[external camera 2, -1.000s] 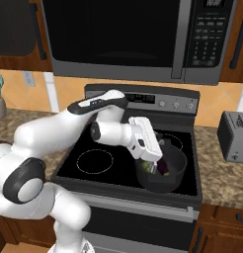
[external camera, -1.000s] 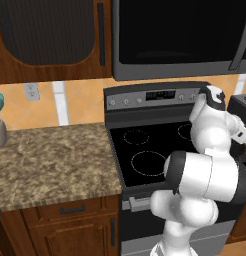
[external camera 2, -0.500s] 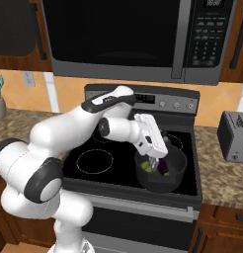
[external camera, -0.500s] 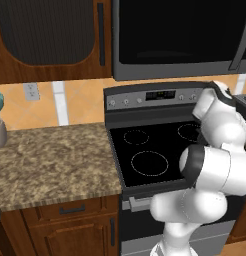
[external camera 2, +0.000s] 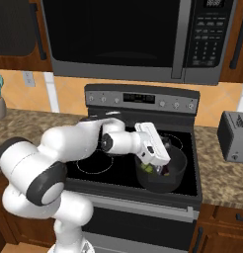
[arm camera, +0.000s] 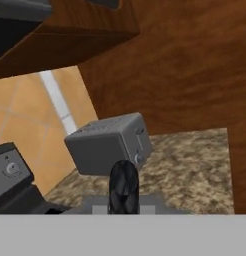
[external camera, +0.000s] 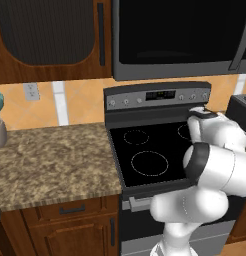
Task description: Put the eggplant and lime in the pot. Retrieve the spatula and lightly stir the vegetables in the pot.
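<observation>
The dark pot [external camera 2: 166, 181] stands on the stove's front right burner. Inside it I make out the green lime [external camera 2: 146, 169] and, beside it, the dark purple eggplant [external camera 2: 167, 171]. My gripper [external camera 2: 161, 164] slants down over the pot's near left rim and reaches inside, shut on the spatula. In the hand view the spatula's black handle [arm camera: 124, 184] stands up from my gripper [arm camera: 124, 202]. Its metal head is hidden by my hand and the pot wall. In the left base view my own arm covers the pot.
A grey toaster [external camera 2: 233, 136] sits on the granite counter to the right of the stove [external camera 2: 118, 168], close to the pot; it also faces the hand camera [arm camera: 107, 143]. The microwave [external camera 2: 133, 39] hangs above. The left burners [external camera: 150, 163] are bare.
My elbow has swung to the right. The hand has shifted a little to the right and down over the pot, its tip still inside. The jaws have stayed shut.
</observation>
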Motion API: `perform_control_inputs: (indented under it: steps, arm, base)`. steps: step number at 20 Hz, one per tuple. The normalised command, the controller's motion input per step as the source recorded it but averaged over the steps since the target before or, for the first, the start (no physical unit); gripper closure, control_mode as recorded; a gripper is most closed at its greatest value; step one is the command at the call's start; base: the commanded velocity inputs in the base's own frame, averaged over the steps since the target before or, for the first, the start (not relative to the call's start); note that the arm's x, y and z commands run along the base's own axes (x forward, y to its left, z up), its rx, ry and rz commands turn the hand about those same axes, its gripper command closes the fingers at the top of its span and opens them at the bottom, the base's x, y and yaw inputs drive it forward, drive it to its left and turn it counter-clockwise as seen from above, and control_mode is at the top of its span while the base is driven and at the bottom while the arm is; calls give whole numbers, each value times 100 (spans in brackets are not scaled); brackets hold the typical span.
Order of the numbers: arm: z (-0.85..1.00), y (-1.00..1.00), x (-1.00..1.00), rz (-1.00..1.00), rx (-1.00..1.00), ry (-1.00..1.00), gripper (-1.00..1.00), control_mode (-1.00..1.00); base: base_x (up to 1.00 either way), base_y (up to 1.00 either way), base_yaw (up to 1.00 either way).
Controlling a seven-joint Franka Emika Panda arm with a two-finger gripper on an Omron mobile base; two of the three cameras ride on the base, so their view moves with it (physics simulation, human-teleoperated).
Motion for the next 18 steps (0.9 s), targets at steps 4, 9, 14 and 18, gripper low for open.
perform_control_inputs:
  steps: [4, 9, 14, 18]
  arm:
    - [-92, 0, 0, 0, -6, 2, 100, -100]
    - [-26, 0, 24, 1, -5, -15, 100, -100]
    - [0, 16, 22, 6, -1, -15, 100, -100]
    - [-15, 27, 1, 4, -5, -12, 100, -100]
  base:
    - [0, 0, 0]
    - [0, 0, 0]
    - [0, 0, 0]
    - [0, 0, 0]
